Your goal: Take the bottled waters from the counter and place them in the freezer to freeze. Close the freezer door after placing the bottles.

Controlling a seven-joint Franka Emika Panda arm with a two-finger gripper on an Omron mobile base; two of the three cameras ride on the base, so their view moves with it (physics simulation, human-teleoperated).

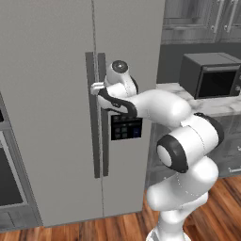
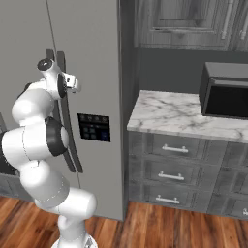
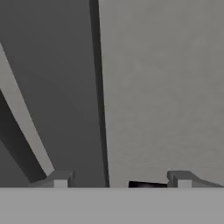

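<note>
The freezer point(image 1: 52, 117) is a tall light-grey two-door unit, and both doors are shut. The freezer door point(image 1: 136, 56) is the narrower one with the small dark control panel point(image 1: 126, 128) point(image 2: 94, 127). My gripper point(image 1: 95, 88) point(image 2: 73, 82) is pressed up to the two long dark handles point(image 1: 101, 141) at the unit's middle. In the hand view the gripper point(image 3: 120, 179) has its fingers apart, with a dark handle point(image 3: 65, 87) running between them, nearer the left fingertip point(image 3: 61, 179). The counter point(image 2: 169, 114) point(image 1: 207, 106) is to the right. The bottled waters are out of view.
A dark microwave point(image 1: 209, 75) point(image 2: 225, 94) stands on the counter, with dark grey drawers point(image 2: 174, 169) below and dark cabinets point(image 2: 184, 22) above. A dark oven front point(image 1: 7, 179) sits left of the freezer. A wooden floor point(image 2: 160, 225) lies in front.
</note>
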